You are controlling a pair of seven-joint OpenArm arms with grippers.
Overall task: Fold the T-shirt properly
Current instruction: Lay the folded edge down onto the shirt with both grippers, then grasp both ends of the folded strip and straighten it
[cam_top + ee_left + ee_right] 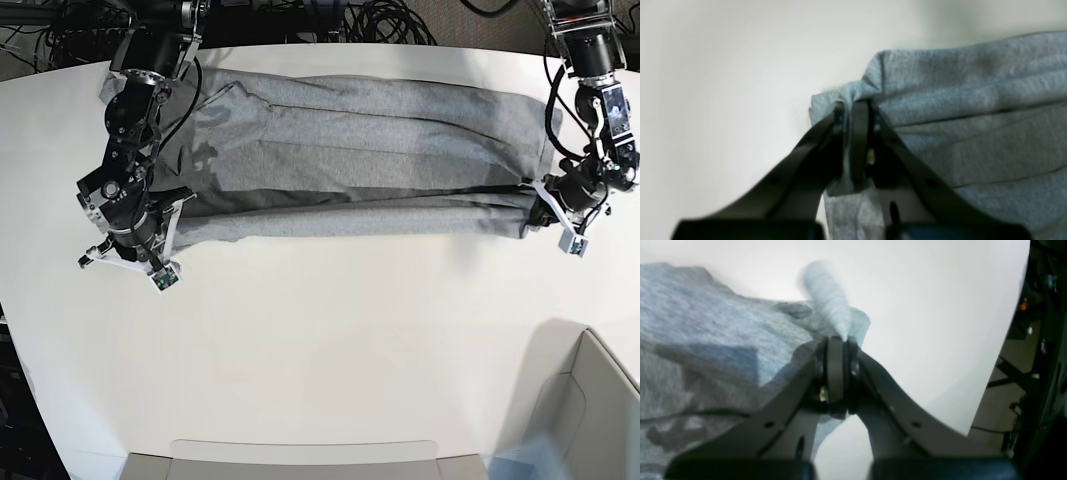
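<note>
The heather-grey T-shirt [360, 150] lies stretched across the far half of the white table [330, 330], its near edge lifted into a long roll between my two arms. My left gripper [853, 110] is shut on a bunched corner of the T-shirt [957, 110] at the base view's right [540, 205]. My right gripper [838, 340] is shut on the other corner of the T-shirt [706, 330] at the base view's left [170, 215]. Dark lettering shows faintly through the cloth in the right wrist view. Both grippers hold the fabric well above the table.
A grey box [585, 400] stands at the near right corner. A flat grey panel [300, 458] lies along the near edge. Black cables [380, 20] lie beyond the far edge. The table's edge and dark frame parts [1040, 356] show in the right wrist view.
</note>
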